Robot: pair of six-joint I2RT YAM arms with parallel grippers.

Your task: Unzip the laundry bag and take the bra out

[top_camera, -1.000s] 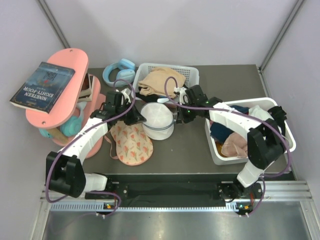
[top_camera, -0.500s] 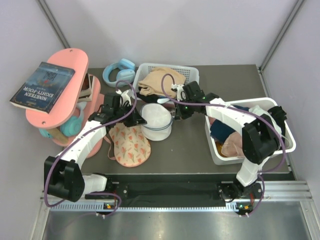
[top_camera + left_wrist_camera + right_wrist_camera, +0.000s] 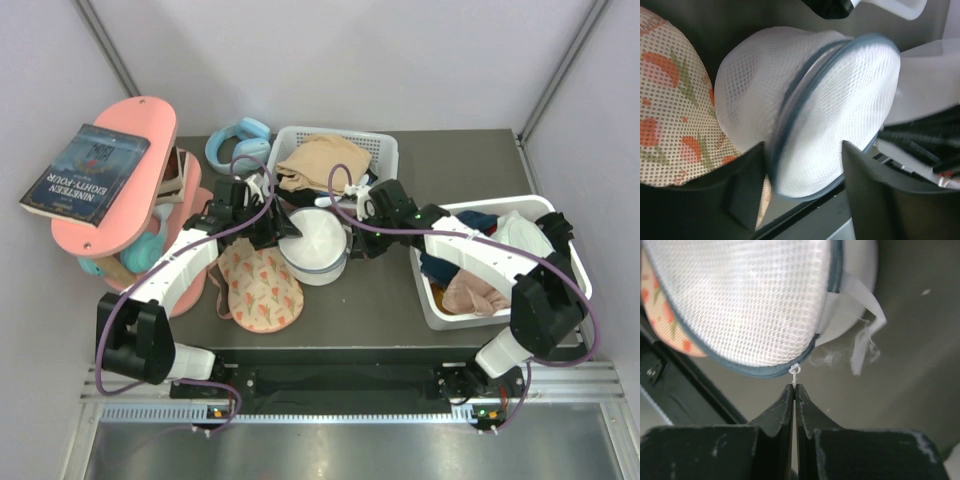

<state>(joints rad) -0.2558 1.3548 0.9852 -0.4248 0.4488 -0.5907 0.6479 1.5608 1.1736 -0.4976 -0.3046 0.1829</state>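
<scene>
Nearest you, the bra (image 3: 262, 288) lies flat on the table (image 3: 380, 300) with its red-flower print facing up, outside the bag and just to its left. Touching the bra's right edge, the laundry bag (image 3: 318, 240) is tipped on its side between your two arms. Your left gripper (image 3: 802, 147) has its fingers (image 3: 745, 185) set apart on either side of the bag's lower edge but not closed on it, so it is not gripping the bag, and the darker zip rim (image 3: 805, 95) runs diagonally across the dome. Your right gripper (image 3: 794, 388) meets the bag from the right, its jaws squeezed together on the small white zip pull (image 3: 796, 371) that hangs from the rim right at the tips. You cannot tell from here how far the zip is open. To the right stands a white basket (image 3: 428, 290) full of clothes. Farther back a second white basket (image 3: 385, 145) holds a tan garment (image 3: 318, 160), with blue headphones (image 3: 238, 140) beside it and a book (image 3: 85, 172) on the pink shelf (image 3: 140, 120) at far left
</scene>
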